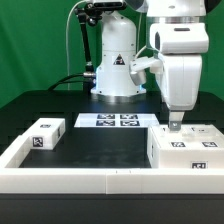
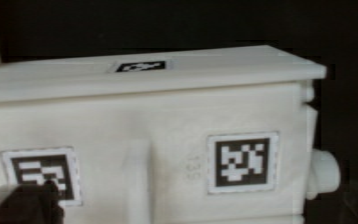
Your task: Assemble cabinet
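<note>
The cabinet (image 1: 185, 150) sits by the desk's (image 1: 60, 110) near corner, on the exterior view's right. The end effector (image 1: 176, 122) hovers just above it, fingers apart. A loose block (image 1: 44, 135) lies on that view's left, so I'd say assembly has barely begun.

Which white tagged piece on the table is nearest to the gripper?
The large cabinet box on the exterior view's right: the gripper hangs over it; the small block lies far off.

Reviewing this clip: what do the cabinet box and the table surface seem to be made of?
Cabinet box: looks like white moulded plastic with a matte to slightly satin finish. It has even colour and softly rounded edges, with black-and-white tags flat on its faces.
Table: black and matte with no glare, possibly cloth or coated board. I cannot tell which.
</note>
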Motion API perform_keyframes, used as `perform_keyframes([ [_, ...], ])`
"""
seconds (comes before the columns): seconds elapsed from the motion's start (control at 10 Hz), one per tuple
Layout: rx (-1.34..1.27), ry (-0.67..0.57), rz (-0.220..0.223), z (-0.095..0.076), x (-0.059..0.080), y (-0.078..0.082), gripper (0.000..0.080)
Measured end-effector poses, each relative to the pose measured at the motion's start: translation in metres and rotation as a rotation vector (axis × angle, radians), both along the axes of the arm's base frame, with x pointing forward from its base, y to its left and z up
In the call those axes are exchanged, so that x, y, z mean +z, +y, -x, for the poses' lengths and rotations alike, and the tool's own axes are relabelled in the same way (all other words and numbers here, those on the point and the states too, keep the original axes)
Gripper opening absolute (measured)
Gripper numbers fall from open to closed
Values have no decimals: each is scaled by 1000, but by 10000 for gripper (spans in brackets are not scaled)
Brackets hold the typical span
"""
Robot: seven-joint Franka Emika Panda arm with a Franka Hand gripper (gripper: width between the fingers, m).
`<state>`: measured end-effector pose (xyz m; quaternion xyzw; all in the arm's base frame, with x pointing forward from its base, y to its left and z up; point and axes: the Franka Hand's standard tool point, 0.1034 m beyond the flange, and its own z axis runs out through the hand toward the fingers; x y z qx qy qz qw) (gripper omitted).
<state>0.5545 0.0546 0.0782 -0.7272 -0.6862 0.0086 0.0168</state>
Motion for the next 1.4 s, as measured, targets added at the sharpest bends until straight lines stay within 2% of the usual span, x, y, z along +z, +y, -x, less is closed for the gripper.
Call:
perform_keyframes([
  [0.1, -97, 9, 12, 12, 4, 1, 796],
  [0.3, -111, 11, 10, 10, 2, 0, 796],
  [0.5, -304, 14, 14, 11, 1, 2, 796],
  [0.7, -583, -26, -6, 16, 0, 1, 796],
  [0.8, -730, -36, -14, 17, -1, 6, 796],
  [1.0, -951, 0, -42, 20, -4, 8, 796],
  [1.4, -1244, 28, -52, 25, -6, 18, 796],
])
